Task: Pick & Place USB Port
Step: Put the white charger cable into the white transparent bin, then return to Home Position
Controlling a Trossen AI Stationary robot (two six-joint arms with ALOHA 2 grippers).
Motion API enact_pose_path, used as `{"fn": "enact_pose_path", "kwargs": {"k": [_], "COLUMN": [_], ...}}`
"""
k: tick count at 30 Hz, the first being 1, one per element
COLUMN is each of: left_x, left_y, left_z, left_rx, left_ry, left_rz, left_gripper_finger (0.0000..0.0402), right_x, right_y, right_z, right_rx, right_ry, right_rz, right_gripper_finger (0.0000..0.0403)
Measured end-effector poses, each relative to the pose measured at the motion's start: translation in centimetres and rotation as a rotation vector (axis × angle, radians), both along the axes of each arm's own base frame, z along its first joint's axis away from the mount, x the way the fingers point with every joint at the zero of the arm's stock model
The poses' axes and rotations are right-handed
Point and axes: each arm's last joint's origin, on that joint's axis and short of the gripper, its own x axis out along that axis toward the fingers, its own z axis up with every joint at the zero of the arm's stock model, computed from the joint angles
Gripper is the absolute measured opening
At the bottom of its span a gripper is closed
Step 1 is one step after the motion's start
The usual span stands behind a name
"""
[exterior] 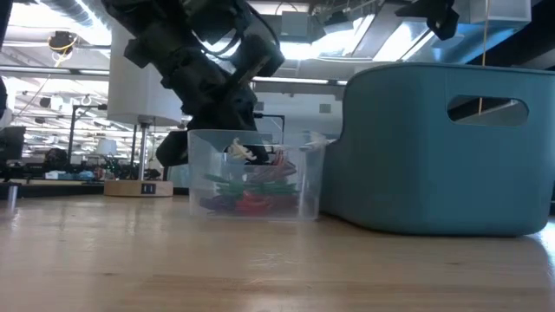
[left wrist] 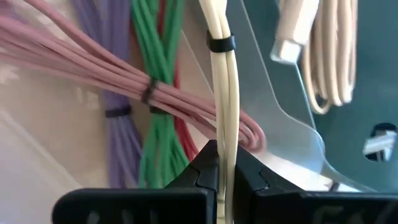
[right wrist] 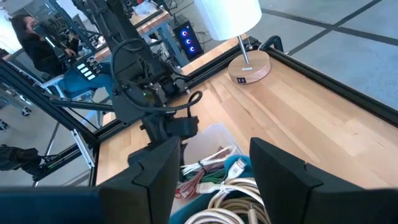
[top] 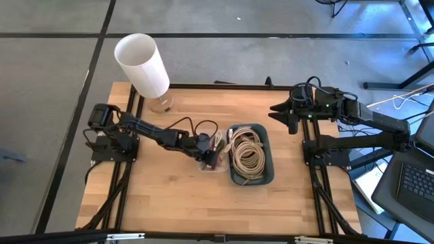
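Wooden worktop (top: pixel 169 196) carries everything, framed by a dark rail, with grey floor around it. Near the far left corner stands a lamp (top: pixel 144 66) with a white shade on a round wooden base. Toward the middle sits a clear plastic box (exterior: pixel 254 184) holding bundled cables in pink, purple, green and red. Touching it or just beside it, on the side nearer the right edge, is a teal bin (top: pixel 266 168) filled with coiled cream cables (top: pixel 247 153).

From the left edge the left arm reaches to the clear box, and the left gripper (left wrist: pixel 222 171) is down inside it, fingers clenched on a cream USB cable (left wrist: pixel 222 81). That cable is a thin folded bundle bound by a dark tie, rising straight from between the fingertips, with the coloured bundles lying beside it and the box's clear wall and the teal bin just beyond. In the low view the dark gripper body dips over the box rim.

At the far right corner the right arm waits well apart from both containers. Its right gripper (right wrist: pixel 214 165) hangs above the table, fingers half open with nothing between them, facing the box and bin
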Motion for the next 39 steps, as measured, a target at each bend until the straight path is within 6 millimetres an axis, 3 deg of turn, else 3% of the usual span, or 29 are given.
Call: {"fn": "enact_pose_path", "kwargs": {"k": [15,29,35,39], "left_x": [-0.4,0.2,-1.2,-2.4], "left_y": [0.8,0.5,0.7,1.2], "left_z": [-0.1,0.6,2.8,5.9], "left_rx": [0.010,-0.012,-0.016,0.010], "left_ry": [0.049,-0.062,-0.078,-0.150], "left_rz": [-0.025,-0.151,-0.154,-0.146], "left_gripper_finger": [0.0009,0.0122,0.0138,0.0139], "right_x": [0.0,0.0,0.0,0.0], "right_y": [0.0,0.0,0.0,0.0], "right_z": [0.0,0.0,0.0,0.0], "right_rx": [0.000,0.004,0.005,0.005], "right_ry": [0.000,0.000,0.000,-0.002], "right_rz": [0.000,0.004,0.006,0.007], "right_gripper_finger": [0.0196,0.0196,0.0196,0.0196]}}
